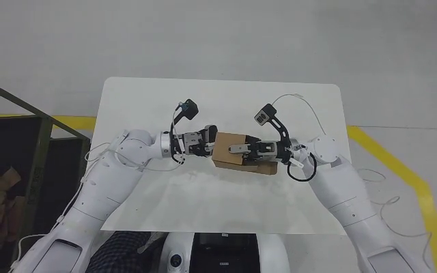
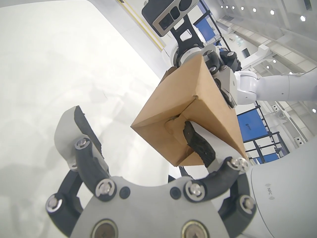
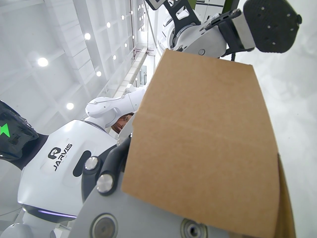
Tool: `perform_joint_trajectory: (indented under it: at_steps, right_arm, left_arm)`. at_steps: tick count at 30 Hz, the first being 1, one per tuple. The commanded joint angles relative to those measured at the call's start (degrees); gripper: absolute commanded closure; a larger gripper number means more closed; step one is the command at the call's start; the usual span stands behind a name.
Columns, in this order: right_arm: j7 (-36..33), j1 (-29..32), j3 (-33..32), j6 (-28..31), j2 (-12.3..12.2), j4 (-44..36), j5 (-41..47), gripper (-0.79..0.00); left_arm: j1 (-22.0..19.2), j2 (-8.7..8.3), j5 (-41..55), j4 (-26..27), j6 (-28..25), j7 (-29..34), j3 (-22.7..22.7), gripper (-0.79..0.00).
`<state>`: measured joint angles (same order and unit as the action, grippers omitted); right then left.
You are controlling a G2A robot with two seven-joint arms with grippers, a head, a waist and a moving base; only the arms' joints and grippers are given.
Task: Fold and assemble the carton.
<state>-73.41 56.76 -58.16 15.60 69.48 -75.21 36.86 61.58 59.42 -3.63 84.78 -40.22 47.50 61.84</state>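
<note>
Two tools: both meet at one brown carton point(image 1: 225, 158) over the middle of the white tabletop point(image 1: 136, 109).
Carton, place: mid-tabletop, between the two arms. In the left wrist view it looks raised off the surface, with its shadow lying apart from it.
Carton, form: folded up into a box shape. The end facing the left arm shows flaps meeting at a centre seam, and the cardboard is crumpled around that seam.
Right tool point(image 1: 240, 148): holds the carton from its right end. One finger lies along the top face; in the left wrist view the same finger runs down the carton's far edge. The second finger is hidden by cardboard.
Left tool point(image 2: 135, 125): spread wide, gripping nothing. One black pad point(image 2: 198, 142) presses against the end flaps just beside the seam. The other finger point(image 2: 79, 125) stands clear of the carton, over bare tabletop.
Right wrist view: a plain cardboard panel point(image 3: 203, 130) lies across the tool's base. Beyond the panel's far edge a dotted black pad point(image 3: 270, 28) of the left tool stands free.
Surroundings: a yellow floor line point(image 1: 382, 147) runs past the tabletop on the right, and a dark green frame point(image 1: 27, 123) stands on the left.
</note>
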Motion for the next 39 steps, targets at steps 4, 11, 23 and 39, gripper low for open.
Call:
perform_joint_trajectory:
  at_steps: [4,11,23,39]
  right_arm:
    - [-0.1,0.0,0.0,0.0,0.0,0.1,0.1,0.000]
    - [0.0,0.0,-0.1,0.0,0.1,0.2,0.2,0.000]
    - [-0.3,0.0,0.0,0.0,0.1,0.4,0.4,0.000]
    - [-0.4,0.0,-0.6,0.1,0.1,0.6,0.4,0.000]
  left_arm:
    - [-0.4,0.06,0.1,0.0,0.0,0.0,-0.6,-0.785]
    - [-0.8,0.07,0.3,-0.2,-0.2,0.0,-1.0,-0.785]
    - [-1.1,0.05,0.6,-0.3,-0.4,0.0,-1.6,-0.785]
    - [1.2,-1.15,-0.2,-0.3,0.6,-1.3,2.5,-0.785]
